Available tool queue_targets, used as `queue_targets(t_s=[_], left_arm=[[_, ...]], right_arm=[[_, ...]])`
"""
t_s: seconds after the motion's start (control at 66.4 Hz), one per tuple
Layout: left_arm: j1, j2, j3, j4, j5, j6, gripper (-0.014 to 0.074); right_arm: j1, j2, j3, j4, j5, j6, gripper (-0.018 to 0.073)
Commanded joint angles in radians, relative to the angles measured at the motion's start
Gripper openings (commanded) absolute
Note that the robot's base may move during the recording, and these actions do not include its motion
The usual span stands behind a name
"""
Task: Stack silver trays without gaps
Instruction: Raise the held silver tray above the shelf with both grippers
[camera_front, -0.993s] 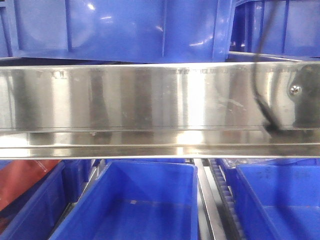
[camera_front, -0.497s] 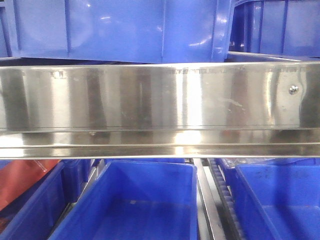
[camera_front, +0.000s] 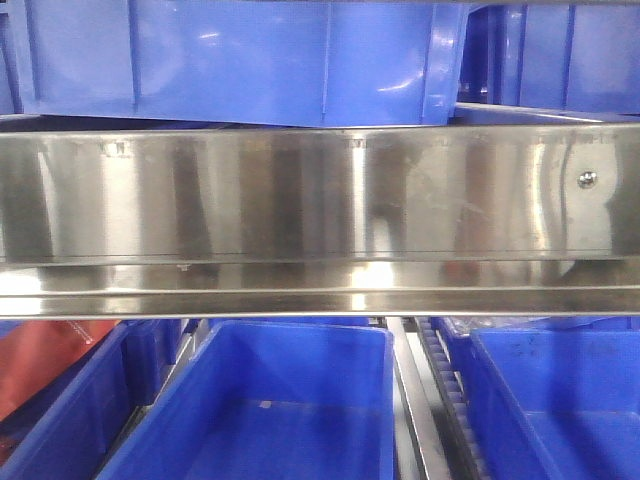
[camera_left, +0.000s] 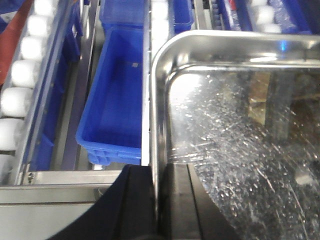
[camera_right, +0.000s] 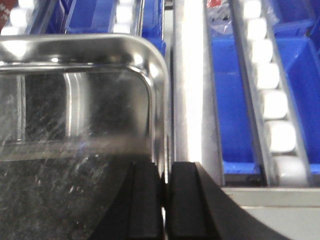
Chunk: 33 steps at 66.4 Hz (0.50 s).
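Far to the left of the silver tray (camera_left: 240, 150) runs a row of white rollers (camera_left: 22, 75). Nearer to the tray's left rim sits an empty blue bin (camera_left: 117, 95). The left gripper (camera_left: 156, 205) has its dark jaws closed on that left rim, one outside the wall and one inside. The tray's shiny, scratched floor stretches between the two arms. On the tray's right rim the right gripper (camera_right: 165, 200) has its jaws clamped the same way, one on each side of the wall. Just right of the tray lies a bright steel strip (camera_right: 187, 90), then a second blue bin (camera_right: 235, 100), then more rollers (camera_right: 272, 105).
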Motion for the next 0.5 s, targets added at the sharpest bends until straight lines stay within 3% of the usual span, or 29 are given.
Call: queue_targets(t_s=[0.0,0.482], left_arm=[[-0.005,-0.007,0.009,-0.011,-0.087,0.000,-0.0016],[-0.005,-0.007,0.037,-0.012,-0.084,0.000,-0.0016]], right_arm=[[0.013,-0.005,-0.002,-0.020,-0.082,0.001,-0.0022],[0.013,-0.003,-0.002,-0.021,-0.082,0.001,-0.0022]])
